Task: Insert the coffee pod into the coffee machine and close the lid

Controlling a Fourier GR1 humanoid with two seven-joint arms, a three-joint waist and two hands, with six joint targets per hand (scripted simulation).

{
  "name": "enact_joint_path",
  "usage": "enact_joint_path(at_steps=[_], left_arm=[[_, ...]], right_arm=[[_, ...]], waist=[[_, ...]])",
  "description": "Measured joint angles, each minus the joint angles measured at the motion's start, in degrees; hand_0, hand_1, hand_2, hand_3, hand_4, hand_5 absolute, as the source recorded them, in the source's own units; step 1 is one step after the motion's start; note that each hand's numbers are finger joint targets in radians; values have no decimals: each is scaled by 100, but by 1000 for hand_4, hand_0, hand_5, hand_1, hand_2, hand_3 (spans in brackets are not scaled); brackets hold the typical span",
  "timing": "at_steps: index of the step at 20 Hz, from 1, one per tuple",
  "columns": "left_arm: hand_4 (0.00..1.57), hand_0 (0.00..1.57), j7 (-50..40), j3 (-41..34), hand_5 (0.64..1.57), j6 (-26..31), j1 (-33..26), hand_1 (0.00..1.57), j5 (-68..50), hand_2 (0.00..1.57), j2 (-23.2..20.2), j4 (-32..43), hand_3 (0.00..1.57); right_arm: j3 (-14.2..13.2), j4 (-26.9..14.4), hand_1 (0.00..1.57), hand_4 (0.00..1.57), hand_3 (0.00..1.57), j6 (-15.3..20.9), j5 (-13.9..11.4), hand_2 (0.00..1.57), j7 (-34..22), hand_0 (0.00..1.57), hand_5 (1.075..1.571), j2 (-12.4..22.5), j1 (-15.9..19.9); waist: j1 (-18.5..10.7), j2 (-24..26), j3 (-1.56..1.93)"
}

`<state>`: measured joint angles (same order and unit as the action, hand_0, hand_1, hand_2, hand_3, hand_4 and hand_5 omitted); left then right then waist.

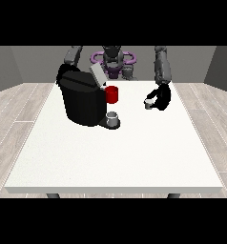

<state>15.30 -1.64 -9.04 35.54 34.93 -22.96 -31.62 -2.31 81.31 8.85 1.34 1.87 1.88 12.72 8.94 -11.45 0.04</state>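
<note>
A large white bench [115,152] is shown with one bulky black coffee machine [82,101] at its far left side, its grey lid [96,75] raised. One red pod holder is seen on the machine's front, and one small grey cup [113,117] sits on its drip tray. One small pale coffee pod [148,103] is held at the fingertips of the black hand at the view's right [159,98], low over the bench and well apart from the machine. The other hand is hidden behind the machine, so its state cannot be told. The pod could be knocked against the raised lid or the red pod holder while being carried across.
</note>
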Motion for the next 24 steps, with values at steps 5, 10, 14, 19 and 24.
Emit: enact_joint_path(at_steps=[5,10,14,19,24], left_arm=[[623,1450,174,1,1571,199,254,1450,2,1452,35,-110,1388],[557,1289,170,26,1571,662,623,1289,-34,1362,3,-322,1337],[571,1235,97,3,1571,1032,915,1235,-70,1323,-62,-453,1291],[537,1253,-51,3,1571,1444,1295,1253,-89,1328,-97,-632,1281],[537,1253,-279,-85,1571,1622,1601,1253,-91,1328,-91,-748,1281]], right_arm=[[-119,-293,0,490,0,-28,57,0,174,0,1571,23,24],[-180,-572,0,407,0,-68,81,0,211,0,1571,60,71],[-139,-707,0,497,0,-46,53,0,277,0,1571,-6,85],[-157,-837,0,495,0,-184,129,0,338,0,1571,24,57],[-177,-879,0,526,0,-222,177,0,461,0,1571,14,163]], waist=[[-56,59,-3],[-120,276,-3],[-104,406,-3],[-24,539,-3],[51,509,-2]])
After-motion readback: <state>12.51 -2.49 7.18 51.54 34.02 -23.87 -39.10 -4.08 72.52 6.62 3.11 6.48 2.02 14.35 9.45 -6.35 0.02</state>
